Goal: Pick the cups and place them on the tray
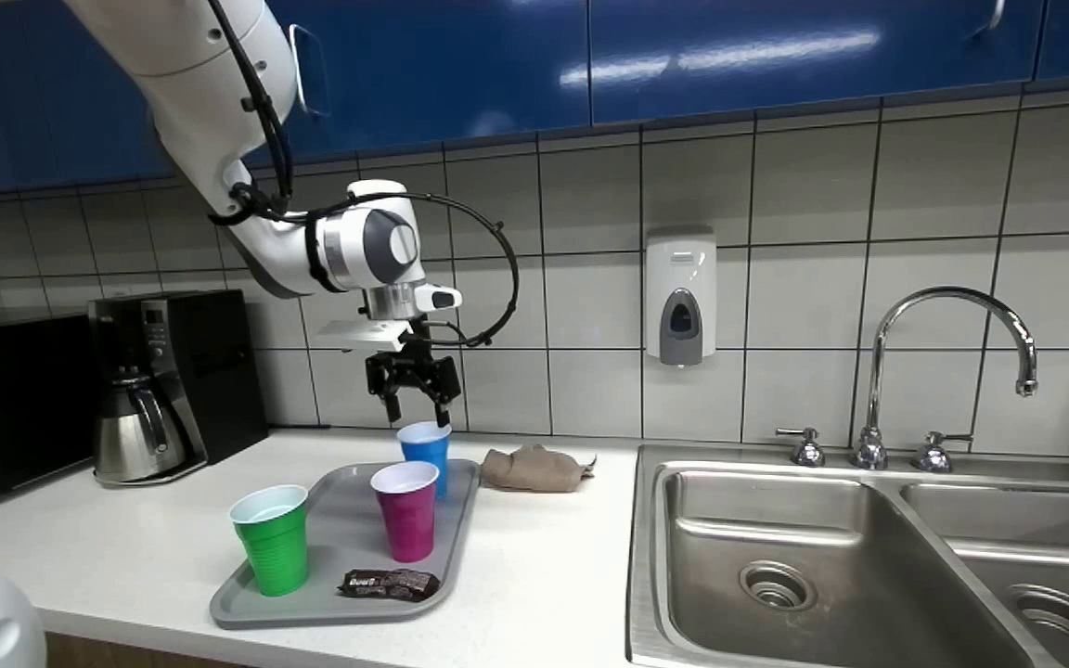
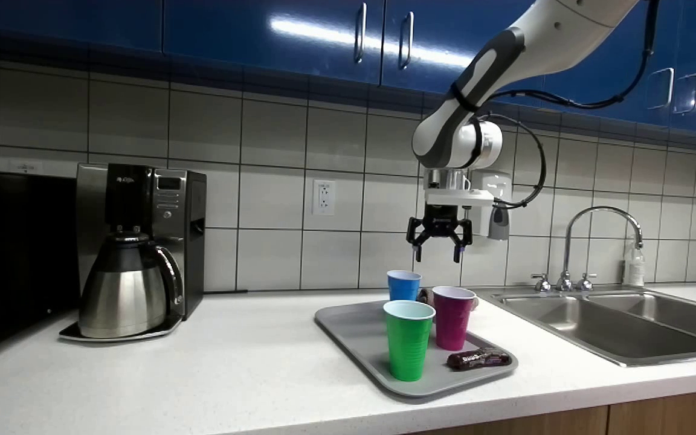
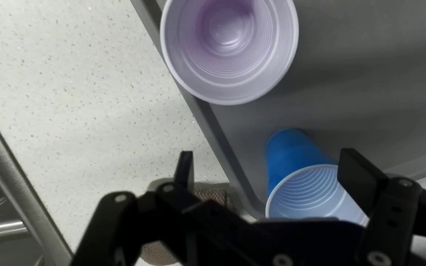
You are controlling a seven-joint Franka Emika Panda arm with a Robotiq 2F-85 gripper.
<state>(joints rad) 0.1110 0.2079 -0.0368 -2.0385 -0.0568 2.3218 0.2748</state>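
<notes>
Three tapered plastic cups [image 2: 407, 350] stand upright on the grey rectangular tray [image 1: 340, 521], the green cup [image 1: 275, 549] and the magenta-purple cup [image 1: 409, 520] each near a dark-wrapped snack bar [image 2: 478, 358] and the blue cup [image 1: 429, 451] toward the opposite end, while the Robotiq gripper [image 2: 438, 256] hangs higher up, its fingers spread wide apart.

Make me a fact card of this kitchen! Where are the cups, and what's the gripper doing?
Green cup: upright on tray
Purple cup: upright on tray
Blue cup: upright on tray
Gripper: open, holding nothing
Wrapped bar: lying on tray
Brown bundle: on counter beside tray
Coffee pot: in coffee maker
Job: looks finished
</notes>
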